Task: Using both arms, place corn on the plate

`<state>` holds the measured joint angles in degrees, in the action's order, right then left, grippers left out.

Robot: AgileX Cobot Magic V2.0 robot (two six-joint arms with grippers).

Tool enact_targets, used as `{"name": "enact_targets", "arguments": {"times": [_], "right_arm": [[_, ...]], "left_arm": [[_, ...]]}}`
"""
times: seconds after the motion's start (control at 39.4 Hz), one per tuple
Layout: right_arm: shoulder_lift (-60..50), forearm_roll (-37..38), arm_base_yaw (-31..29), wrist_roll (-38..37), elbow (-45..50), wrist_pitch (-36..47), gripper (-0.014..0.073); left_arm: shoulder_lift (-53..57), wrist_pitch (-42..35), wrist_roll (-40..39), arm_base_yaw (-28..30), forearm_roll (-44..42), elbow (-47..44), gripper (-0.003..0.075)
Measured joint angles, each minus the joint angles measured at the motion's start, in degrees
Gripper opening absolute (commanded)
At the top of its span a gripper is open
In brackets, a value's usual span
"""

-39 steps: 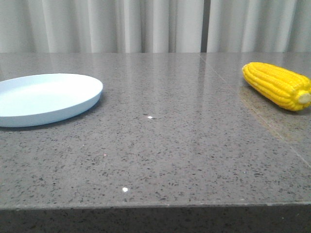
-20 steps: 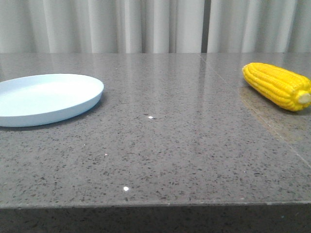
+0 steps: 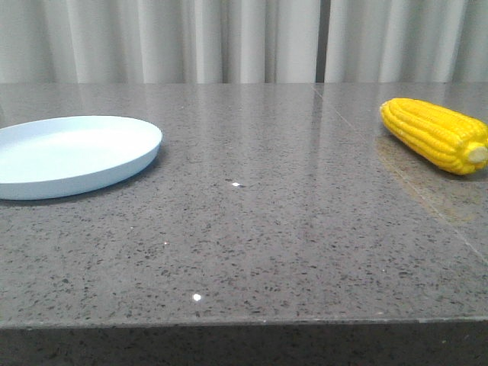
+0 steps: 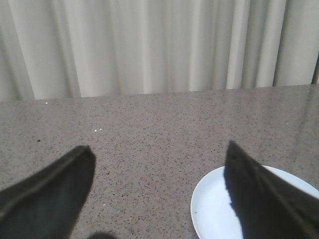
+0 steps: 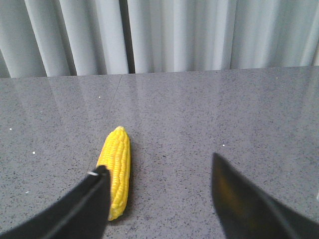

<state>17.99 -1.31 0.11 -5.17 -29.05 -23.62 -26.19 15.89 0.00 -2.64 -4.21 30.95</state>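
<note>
The bright yellow corn [image 3: 435, 134] lies on its side on the grey stone table at the far right, pale stem end toward the right edge. In the right wrist view the corn [image 5: 116, 167] rests on the table just beyond one black finger, partly hidden by it. My right gripper [image 5: 157, 165] stands open, empty. The pale blue plate [image 3: 70, 155] sits empty at the left of the table. In the left wrist view the plate [image 4: 214, 206] is partly hidden behind one black finger. My left gripper [image 4: 158, 152] is open over bare table, empty.
Pale pleated curtains [image 3: 244, 38] hang behind the table. The table's front edge [image 3: 244, 324] runs along the bottom of the front view. A faint seam [image 3: 396, 175] crosses the stone top on the right.
</note>
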Motion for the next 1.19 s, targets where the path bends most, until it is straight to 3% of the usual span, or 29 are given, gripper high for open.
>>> {"name": "enact_targets", "arguments": {"times": [0.28,0.48,0.81,1.19], "right_arm": [[0.0,-0.1,0.0,0.0,0.0,0.0,0.0548],[0.0,-0.1,0.0,0.0,0.0,-0.1,0.0548],[0.0,-0.1,0.0,0.0,0.0,-0.1,0.0548],[0.0,-0.1,0.0,0.0,-0.1,-0.2,0.0548]], "left_arm": [[-3.5,0.5,0.0,-0.1,0.0,1.1,0.0584],[-17.4,7.4,0.0,-3.7,0.0,8.8,0.0584],[-43.1,26.4,0.0,-6.7,1.4,25.4,0.0584],[-58.4,29.0,0.0,-6.7,4.2,29.3,0.0557]]}}
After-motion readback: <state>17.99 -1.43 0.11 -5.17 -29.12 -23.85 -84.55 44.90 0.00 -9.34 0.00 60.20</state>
